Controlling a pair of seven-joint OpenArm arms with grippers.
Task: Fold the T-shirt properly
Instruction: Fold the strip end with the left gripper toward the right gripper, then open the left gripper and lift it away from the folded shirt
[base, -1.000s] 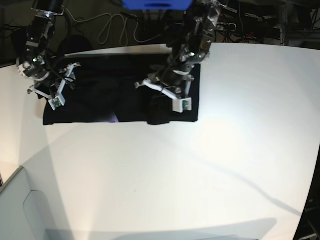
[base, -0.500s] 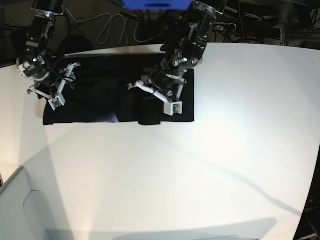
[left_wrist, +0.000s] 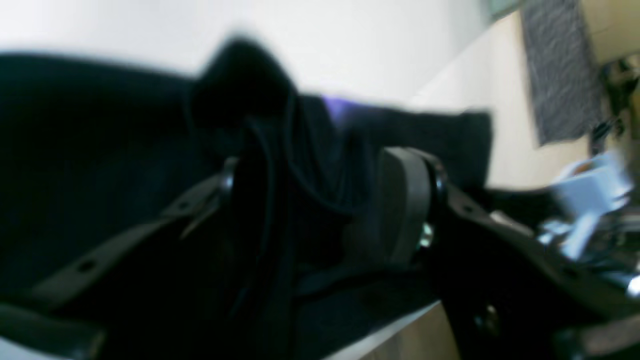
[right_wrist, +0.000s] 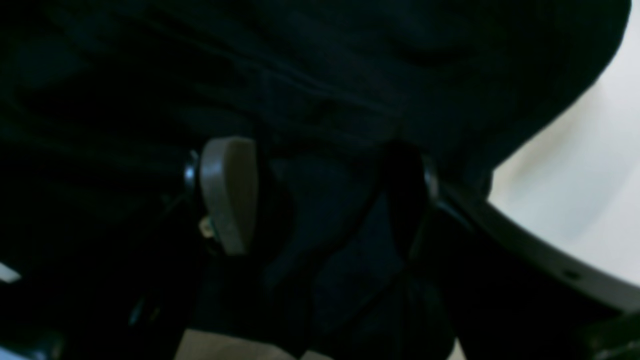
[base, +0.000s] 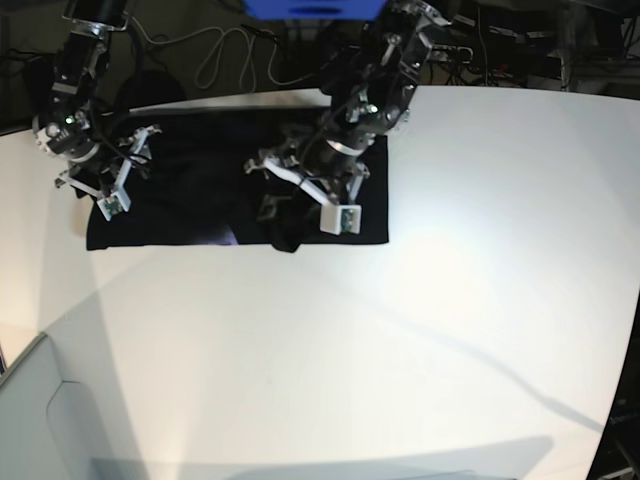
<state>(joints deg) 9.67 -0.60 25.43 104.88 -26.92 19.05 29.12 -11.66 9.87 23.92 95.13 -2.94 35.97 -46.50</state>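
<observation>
The black T-shirt (base: 190, 190) lies spread on the white table (base: 420, 340) at the far left. A purple patch (base: 226, 238) shows at its front edge. My left gripper (base: 283, 212) is over the shirt's middle, part open around a raised bunch of black cloth (left_wrist: 260, 130) that hangs between its fingers. Its right pad (left_wrist: 402, 200) shows in the blurred left wrist view. My right gripper (base: 132, 168) sits at the shirt's left end. In the right wrist view its pads (right_wrist: 227, 195) have dark cloth (right_wrist: 350, 60) between them.
Cables (base: 225, 55) and a blue object (base: 315, 8) lie behind the table's far edge. A grey panel (base: 40, 420) stands at the lower left. Bare white tabletop spreads in front of and to the right of the shirt.
My left gripper has moved left across the shirt, dragging the shirt's right part over with it. The shirt's right edge shifted slightly left. The right arm has not moved.
</observation>
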